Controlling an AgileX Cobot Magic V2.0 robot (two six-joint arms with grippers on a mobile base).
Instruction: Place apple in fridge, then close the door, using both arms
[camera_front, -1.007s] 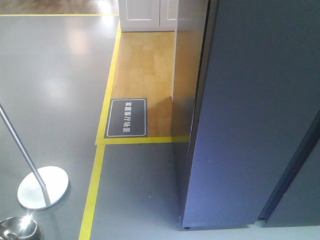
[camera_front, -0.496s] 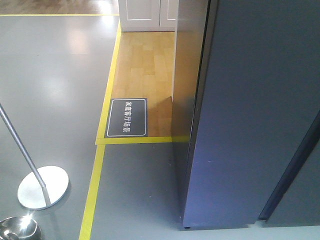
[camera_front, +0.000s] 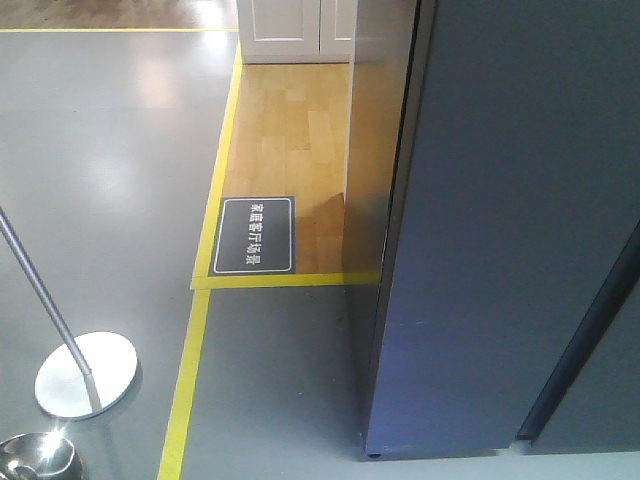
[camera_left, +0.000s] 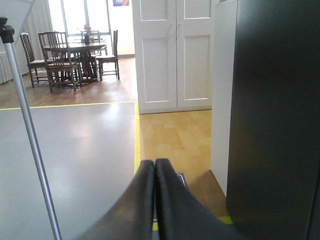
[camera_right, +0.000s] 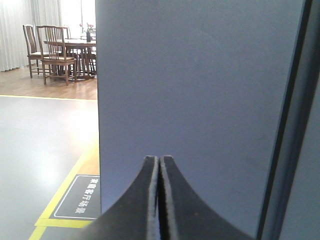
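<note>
The fridge's dark grey-blue outer face fills the right of the front view, with a dark seam beside a second panel. No white lining or shelf shows, so the door looks shut. The apple is not in view. No arm shows in the front view. My left gripper is shut and empty, pointing over the floor, with the fridge's dark side to its right. My right gripper is shut and empty, pointing straight at the door's grey-blue panel, close to it.
A thin silver pole with a round base stands at the left and also shows in the left wrist view. Yellow floor tape and a dark floor sign lie ahead. A white cabinet and a dining table with chairs stand beyond.
</note>
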